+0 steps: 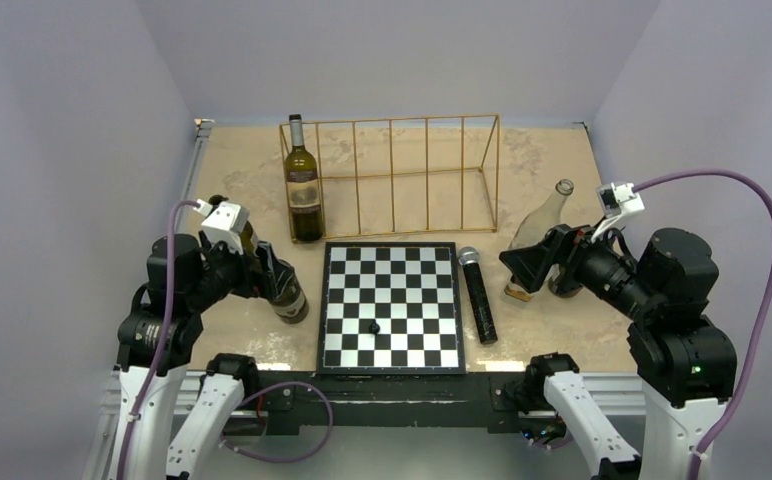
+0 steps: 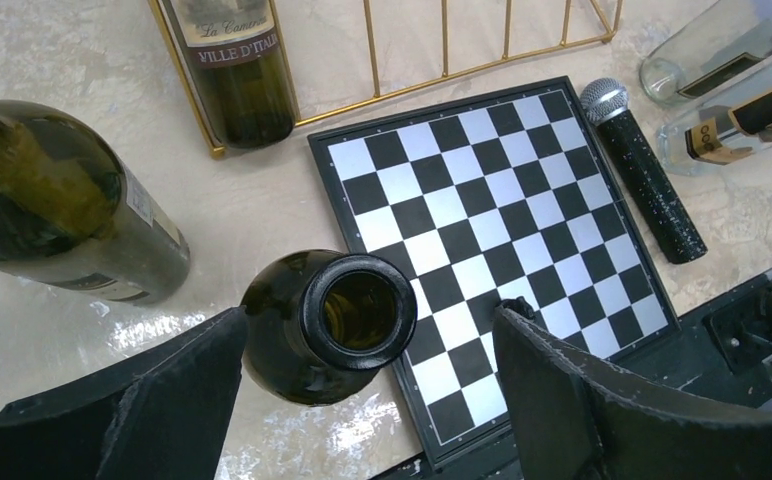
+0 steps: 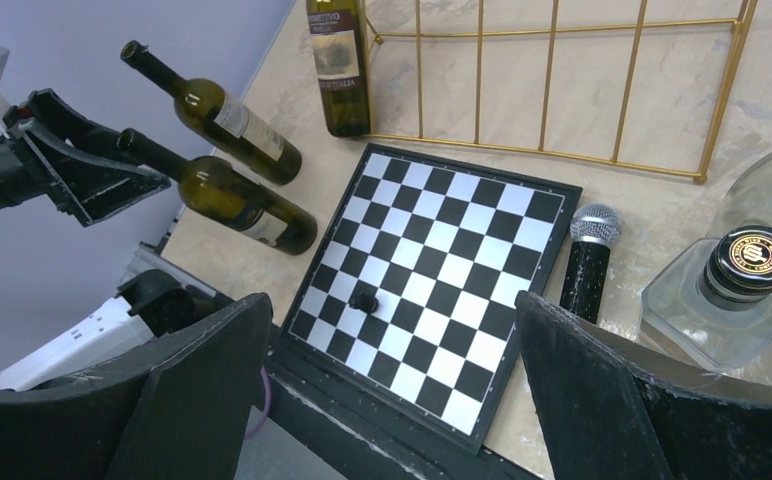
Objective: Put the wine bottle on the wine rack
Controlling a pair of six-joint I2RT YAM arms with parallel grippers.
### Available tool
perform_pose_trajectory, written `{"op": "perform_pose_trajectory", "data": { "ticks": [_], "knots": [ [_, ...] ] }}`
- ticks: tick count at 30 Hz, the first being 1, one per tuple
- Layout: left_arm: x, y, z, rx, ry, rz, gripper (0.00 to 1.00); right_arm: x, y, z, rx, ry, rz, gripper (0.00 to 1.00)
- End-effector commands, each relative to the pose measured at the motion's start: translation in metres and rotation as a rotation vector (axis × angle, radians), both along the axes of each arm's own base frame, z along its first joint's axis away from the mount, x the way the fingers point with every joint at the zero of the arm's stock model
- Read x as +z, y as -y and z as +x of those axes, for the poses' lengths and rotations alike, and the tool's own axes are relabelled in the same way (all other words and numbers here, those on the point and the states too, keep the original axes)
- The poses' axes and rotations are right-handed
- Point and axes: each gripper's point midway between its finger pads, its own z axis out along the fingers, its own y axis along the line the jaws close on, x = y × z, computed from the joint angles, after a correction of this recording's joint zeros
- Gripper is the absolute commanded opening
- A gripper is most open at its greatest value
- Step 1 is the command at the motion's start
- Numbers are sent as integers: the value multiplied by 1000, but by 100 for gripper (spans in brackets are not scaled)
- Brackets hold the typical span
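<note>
While the left pincer (image 2: 367,330) gapes wide astride the open mouth of a dark green glass bottle (image 2: 282,345), touching nothing, we see the right pincer (image 3: 392,310) equally wide and empty. Thin gold wire forms the boxy rack (image 1: 392,176), farther back on the marbled table (image 1: 242,170).

chessboard (image 1: 392,290): flat on worktop (image 1: 247,175), centre, near edge
piece (image 1: 373,327): one, dark, on board's near half
mic (image 1: 479,295): black, silver head, lying along board's right side
clear bottle (image 1: 537,225): right of mic
flask (image 3: 727,305): clear, square, black cap, beside mic
</note>
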Motion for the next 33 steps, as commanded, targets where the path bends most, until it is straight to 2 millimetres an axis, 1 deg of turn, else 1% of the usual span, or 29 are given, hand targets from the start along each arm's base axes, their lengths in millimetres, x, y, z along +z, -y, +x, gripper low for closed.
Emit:
{"op": "perform_pose_trajectory", "data": {
  "ticks": [1,4,9,12,16,21,23,25,26,27,29,33],
  "knots": [
    [-1,-3,15,1,28,34,92,12,-7,2,36,42,28,96],
    [-9,-3,16,5,-8,40,86,14,-12,1,67,40,41,96],
    [-2,2,16,-21,51,16,80,11,-12,4,69,29,41,97],
    [-2,8,14,-62,68,10,79,10,-13,5,76,27,45,97],
    [0,10,17,-75,87,11,71,12,-18,2,107,43,60,97],
    [-2,0,22,-26,89,46,41,13,-19,3,111,37,63,97],
    [-1,-2,22,-12,93,53,35,12,-18,2,108,36,63,97],
    [0,-5,22,2,99,59,22,11,-18,1,106,34,62,97],
    [2,-6,22,12,106,62,13,10,-18,1,104,31,63,97],
    [4,-8,23,22,113,63,1,10,-18,1,102,31,63,97],
    [13,-11,25,48,139,62,0,9,-18,-1,106,29,66,97],
    [54,-16,27,77,243,60,0,10,-17,-5,102,39,67,97]
  ]
}}
